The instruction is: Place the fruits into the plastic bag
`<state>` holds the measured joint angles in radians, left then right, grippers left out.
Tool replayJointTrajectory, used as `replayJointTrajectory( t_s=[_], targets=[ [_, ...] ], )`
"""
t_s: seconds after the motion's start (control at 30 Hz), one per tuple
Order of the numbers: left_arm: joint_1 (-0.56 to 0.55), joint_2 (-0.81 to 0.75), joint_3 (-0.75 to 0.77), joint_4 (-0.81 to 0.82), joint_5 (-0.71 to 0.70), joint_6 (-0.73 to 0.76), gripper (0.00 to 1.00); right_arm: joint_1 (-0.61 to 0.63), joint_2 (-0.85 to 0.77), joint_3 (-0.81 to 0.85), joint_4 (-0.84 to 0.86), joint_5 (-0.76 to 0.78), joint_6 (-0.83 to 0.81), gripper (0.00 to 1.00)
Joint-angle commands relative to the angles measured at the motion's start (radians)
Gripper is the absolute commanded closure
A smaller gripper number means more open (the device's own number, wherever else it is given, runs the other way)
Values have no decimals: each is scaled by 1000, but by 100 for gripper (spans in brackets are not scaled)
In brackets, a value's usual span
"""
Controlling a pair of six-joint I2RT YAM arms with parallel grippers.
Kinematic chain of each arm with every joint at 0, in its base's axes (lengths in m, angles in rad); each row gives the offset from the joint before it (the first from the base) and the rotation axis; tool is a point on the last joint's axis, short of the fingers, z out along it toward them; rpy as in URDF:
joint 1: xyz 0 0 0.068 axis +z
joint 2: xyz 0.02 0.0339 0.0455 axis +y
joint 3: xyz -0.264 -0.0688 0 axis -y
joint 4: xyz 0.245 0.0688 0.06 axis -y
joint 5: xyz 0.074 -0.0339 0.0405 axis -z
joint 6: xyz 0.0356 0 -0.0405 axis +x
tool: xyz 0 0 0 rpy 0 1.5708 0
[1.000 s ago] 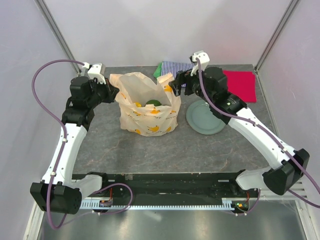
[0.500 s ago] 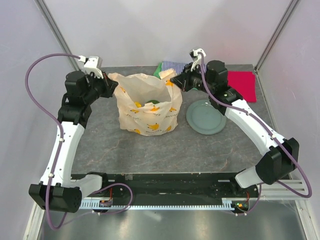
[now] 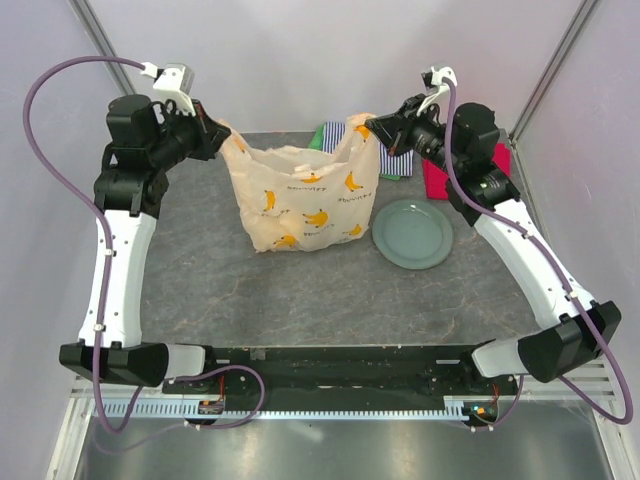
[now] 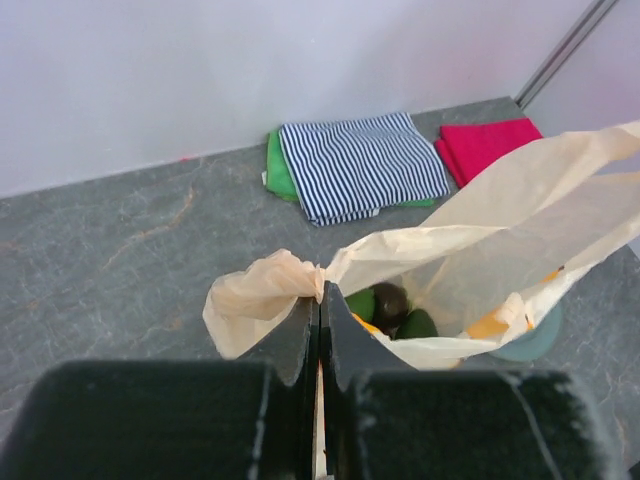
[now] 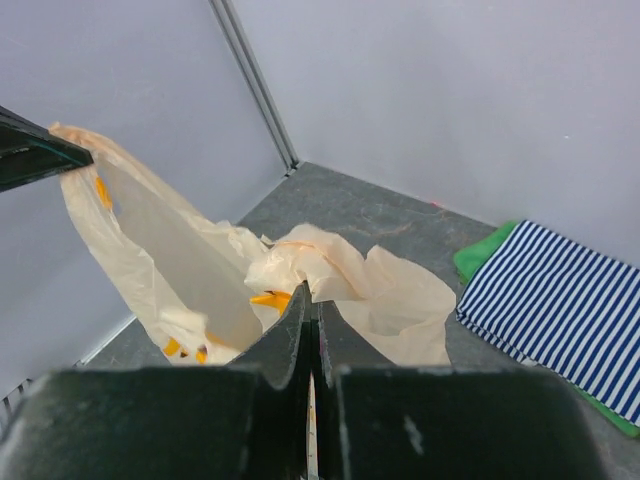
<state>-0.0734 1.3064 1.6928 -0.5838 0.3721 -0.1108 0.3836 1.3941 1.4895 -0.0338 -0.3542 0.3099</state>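
Observation:
The plastic bag, cream with yellow bananas, hangs stretched between both grippers, its bottom on the table. My left gripper is shut on the bag's left handle. My right gripper is shut on the right handle. In the left wrist view the bag's mouth gapes and fruits lie inside: a green one, a dark one and another green one. The top view hides the fruits behind the bag's wall. No fruit shows outside the bag.
A round grey-green plate lies right of the bag. A striped cloth on a green one lies at the back, with a red cloth to its right. Pale walls close in the back and sides.
My right gripper has shut on the bag's right handle. Both arms have risen and moved apart, pulling the bag taller and wider, so the fruits inside no longer show from above.

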Motion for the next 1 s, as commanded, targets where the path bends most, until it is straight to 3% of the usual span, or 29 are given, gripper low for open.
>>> replayJointTrajectory(
  t_s=[0.0, 0.3, 0.33, 0.37, 0.4, 0.43, 0.47, 0.5, 0.53, 0.6, 0.63, 0.73, 0.97],
  targets=[
    [7, 40, 7, -71, 74, 60, 98, -5, -6, -14, -25, 46, -18, 100],
    [7, 36, -91, -48, 70, 71, 99, -5, -15, -71, -64, 58, -35, 100],
    [7, 27, -97, -45, 71, 71, 98, -5, -18, -69, -66, 60, -35, 91],
    [7, 22, -99, -41, 71, 69, 94, -5, -20, -67, -67, 58, -37, 85],
    [7, 16, -105, -33, 71, 68, 79, -5, -24, -67, -69, 61, -38, 80],
    [7, 2, -108, -19, 71, 66, 68, -6, -27, -66, -71, 64, -41, 64],
    [7, -5, -111, -11, 73, 66, 56, -5, -30, -66, -75, 67, -45, 56],
    [7, -15, -120, -4, 73, 63, 34, -5, -40, -66, -77, 75, -48, 51],
    [7, -22, -127, 16, 71, 62, 25, -3, -43, -66, -80, 80, -57, 41],
    [7, -55, -149, 41, 64, 48, 9, -6, -55, -66, -87, 86, -63, 32],
    [7, -70, -159, 68, 59, 40, 6, -6, -61, -69, -89, 90, -72, 25],
    [7, -128, -200, 113, 48, 20, 1, -6, -90, -75, -95, 98, -84, 18],
    [30, -208, -242, 205, -74, -24, 1, -105, -124, -43, -149, 138, -92, 9]
  ],
)
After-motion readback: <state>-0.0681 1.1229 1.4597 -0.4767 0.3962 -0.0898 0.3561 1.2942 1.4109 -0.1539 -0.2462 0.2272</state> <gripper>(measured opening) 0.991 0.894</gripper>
